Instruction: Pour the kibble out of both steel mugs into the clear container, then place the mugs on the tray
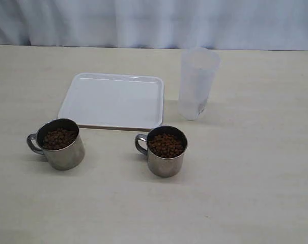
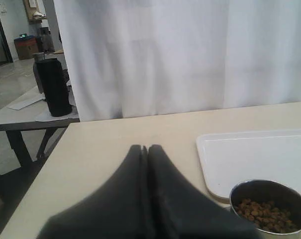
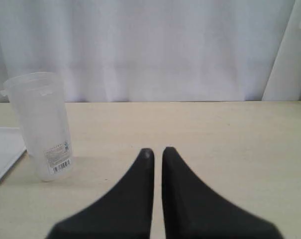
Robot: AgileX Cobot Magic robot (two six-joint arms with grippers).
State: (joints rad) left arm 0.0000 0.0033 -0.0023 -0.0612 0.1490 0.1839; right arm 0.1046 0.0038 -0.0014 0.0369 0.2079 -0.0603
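Observation:
Two steel mugs stand on the table, both holding kibble [image 1: 166, 145]: one [image 1: 62, 155] at the front left, the other [image 1: 164, 165] near the middle, each with its handle pointing left. Behind them lies the white tray [image 1: 113, 100] with nothing on it. The clear container [image 1: 197, 84] stands upright to the right of the tray. Neither gripper shows in the exterior view. The left gripper [image 2: 145, 148] is shut and holds nothing, with a mug [image 2: 269, 191] and the tray [image 2: 254, 157] beside it. The right gripper [image 3: 157, 151] holds nothing, a thin slit between its fingers, and the container [image 3: 41, 124] stands apart from it.
A white curtain [image 1: 154, 23] hangs along the table's far edge. In the left wrist view, past the table's side edge, a lower grey table carries a black cylinder [image 2: 54, 87]. Bare tabletop [image 1: 255, 168] stretches right of the mugs.

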